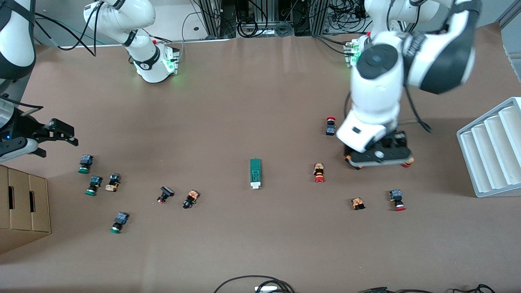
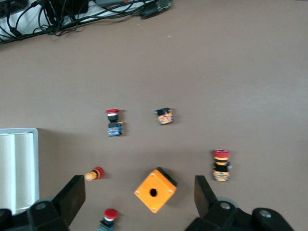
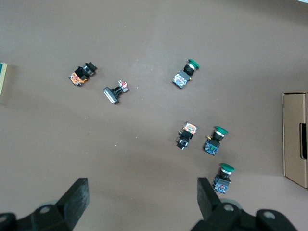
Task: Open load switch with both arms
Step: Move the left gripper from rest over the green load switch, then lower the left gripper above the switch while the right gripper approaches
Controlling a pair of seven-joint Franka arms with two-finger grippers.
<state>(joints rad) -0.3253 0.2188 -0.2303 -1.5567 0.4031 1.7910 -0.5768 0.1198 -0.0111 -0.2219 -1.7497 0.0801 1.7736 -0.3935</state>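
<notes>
I see the brown table [image 1: 260, 252] filling most of my front view, with a white ribbed rack [image 1: 492, 148] at the left arm's end and a cardboard box [image 1: 22, 207] at the right arm's end. The left arm [image 1: 376, 89] reaches down over the table; its left gripper [image 2: 137, 197] hangs with the fingers spread wide and nothing between them, over an orange cube box [image 2: 155, 189] and close to several red-capped push buttons [image 2: 114, 122]. The right arm [image 1: 16, 36] sits near the table's edge, and its right gripper [image 3: 142, 199] is likewise spread wide and empty, over a cluster of green-capped push buttons [image 3: 215, 140]. The load switch [image 1: 255, 173] lies flat on the table about midway between both grippers, well apart from each, its white tab nearer to the front camera.
</notes>
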